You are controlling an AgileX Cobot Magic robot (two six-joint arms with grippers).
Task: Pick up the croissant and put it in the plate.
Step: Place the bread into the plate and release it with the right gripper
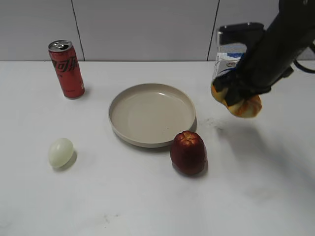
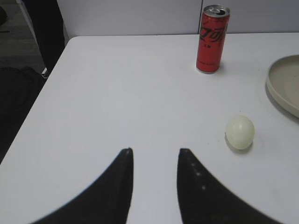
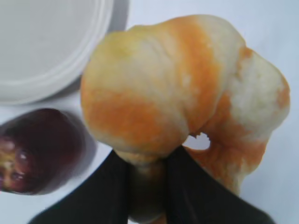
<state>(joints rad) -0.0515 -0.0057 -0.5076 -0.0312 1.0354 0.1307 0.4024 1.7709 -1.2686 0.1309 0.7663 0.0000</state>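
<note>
Two arms on rig; only the right gripper (image 1: 239, 94) is working. It pinches the croissant (image 1: 243, 104), which hangs clear of the table (image 1: 147, 196), to the right of the plate (image 1: 152, 114) and not over it yet. Wrist view: fingers (image 3: 187, 186) bite a thin part of the ring near its lower edge, bulk of the roll sits beyond the tips. Grip looks shallow, my judgement.

Left gripper (image 2: 154, 172) spread apart, holding nothing, parked over bare table near the egg (image 2: 240, 132). Soda can (image 2: 212, 38) far left, milk carton (image 1: 227, 63) behind right arm.

Risks fr here:
- Soft bread + narrow pinch → could tear or slip out during the carry; would land short of plate.
- Apple (image 1: 188, 152) sits touching or just beside plate's near-right rim. Low sweep toward plate could clip it & roll it.
- Release too near the rim → roll may tip off the edge; aim for centre, which is bare.
- Carton close behind arm; can't tell clearance.
</note>
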